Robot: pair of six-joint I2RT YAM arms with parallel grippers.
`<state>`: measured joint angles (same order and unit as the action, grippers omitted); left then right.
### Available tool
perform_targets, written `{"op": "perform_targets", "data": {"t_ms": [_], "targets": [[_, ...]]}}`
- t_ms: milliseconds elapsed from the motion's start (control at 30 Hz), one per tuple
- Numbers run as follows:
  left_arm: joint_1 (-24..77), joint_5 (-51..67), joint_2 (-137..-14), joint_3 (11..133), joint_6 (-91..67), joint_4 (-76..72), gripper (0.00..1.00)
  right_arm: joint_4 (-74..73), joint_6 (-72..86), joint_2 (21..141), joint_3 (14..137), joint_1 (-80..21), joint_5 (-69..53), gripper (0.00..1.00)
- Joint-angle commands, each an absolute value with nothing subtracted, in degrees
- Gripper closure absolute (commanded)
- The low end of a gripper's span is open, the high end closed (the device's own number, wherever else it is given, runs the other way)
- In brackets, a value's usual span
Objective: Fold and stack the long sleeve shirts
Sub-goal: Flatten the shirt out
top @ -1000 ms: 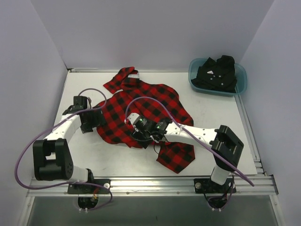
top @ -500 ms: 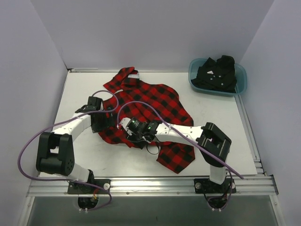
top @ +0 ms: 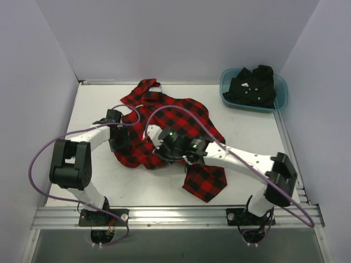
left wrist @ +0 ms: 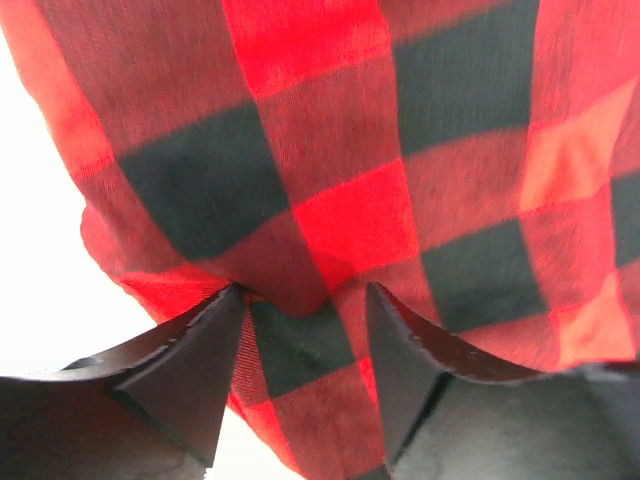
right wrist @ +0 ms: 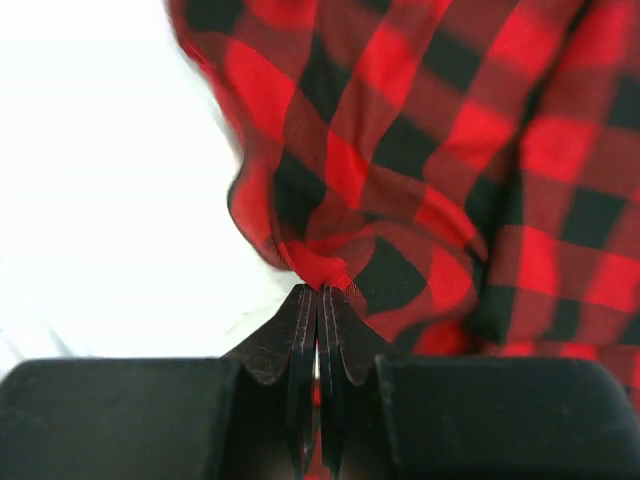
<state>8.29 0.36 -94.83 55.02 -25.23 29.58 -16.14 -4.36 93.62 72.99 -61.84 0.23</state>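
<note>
1. Top view: the flannel shirt [top: 178, 118] lies crumpled on the worktop [top: 252, 142], left of its middle. The black shirt [top: 252, 85] sits in the tub [top: 281, 98] at the far right corner. The left gripper [top: 122, 140] and right gripper [top: 159, 148] both work the flannel's near edge.
2. Left wrist view: the jaws stand spread astride a ridge of flannel, not pinching it.
3. Right wrist view: the jaws are pressed together, pinching a fold of the flannel's edge.
4. The step looks like taking hold to spread the flannel flat. Next, the left gripper likely needs to close, then both pull apart.
</note>
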Motion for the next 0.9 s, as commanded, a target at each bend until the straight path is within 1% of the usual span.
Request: {"op": "perform_targets", "data": {"t_ms": [0,100,200,300,333,367,400,433,500,533,567,600,633,667,700,733,767,800,867], "targets": [[6.3,-1.9,-99.2,58.7,-22.4,29.2,0.40,-17.6,-2.1,84.1,70.8,-60.6,-3.4,1.00],[5.5,-1.9,-101.9,61.8,-21.4,30.1,0.41,-17.8,-0.4,80.4,68.2,-60.1,-7.9,1.00],[5.5,-1.2,-102.3,63.4,-20.4,30.6,0.41,-20.2,0.0,80.2,65.7,-60.5,-12.1,0.98],[5.7,-1.5,-99.4,62.8,-19.1,30.6,0.36,-23.0,1.3,81.8,63.5,-62.0,-15.5,0.87],[5.9,-1.9,-97.0,62.6,-18.6,30.6,0.35,-23.7,1.6,82.4,62.3,-63.2,-16.2,0.78],[6.0,-2.8,-95.6,61.9,-18.3,30.7,0.32,-24.3,1.8,82.5,62.0,-63.6,-16.4,0.72],[6.1,-3.5,-94.1,61.4,-17.7,30.6,0.30,-25.7,2.0,82.6,61.7,-64.0,-16.3,0.68],[6.2,-4.4,-92.8,61.0,-17.3,30.7,0.29,-26.0,2.2,82.0,61.4,-64.2,-16.3,0.66],[6.6,-5.5,-88.4,59.9,-17.2,30.6,0.22,-26.2,3.1,80.7,61.0,-64.2,-14.7,0.61],[7.1,-5.8,-86.9,59.4,-17.3,30.8,0.19,-26.3,3.6,79.3,60.8,-63.7,-12.9,0.53],[8.8,-6.1,-84.0,59.3,-17.4,31.2,0.17,-26.3,5.3,78.7,60.8,-61.8,-11.0,0.50],[10.4,-6.7,-82.5,59.2,-17.5,31.6,0.11,-26.9,6.3,78.1,60.8,-60.3,-7.9,0.47],[12.1,-7.4,-80.0,59.2,-17.7,32.1,0.10,-27.2,8.0,77.2,60.8,-58.2,-6.7,0.46],[16.2,-8.3,-79.0,59.0,-18.0,32.6,0.08,-27.3,9.9,76.5,60.2,-52.7,-5.6,0.44],[18.3,-8.3,-78.2,58.5,-19.3,32.7,0.06,-27.4,14.4,75.7,59.5,-50.0,-4.2,0.43],[20.1,-8.2,-77.7,58.2,-20.4,32.6,0.06,-27.4,16.7,74.0,58.8,-46.6,-2.0,0.37],[22.1,-7.7,-77.4,57.7,-21.4,32.3,0.06,-27.5,18.9,73.0,57.8,-43.4,-1.2,0.36],[25.5,-7.6,-77.5,57.2,-23.6,32.2,0.06,-27.5,21.3,71.9,55.1,-36.2,-1.4,0.36],[28.4,-6.9,-78.7,55.3,-25.6,30.3,0.06,-27.5,26.6,68.3,52.0,-29.7,-4.8,0.35]]}}
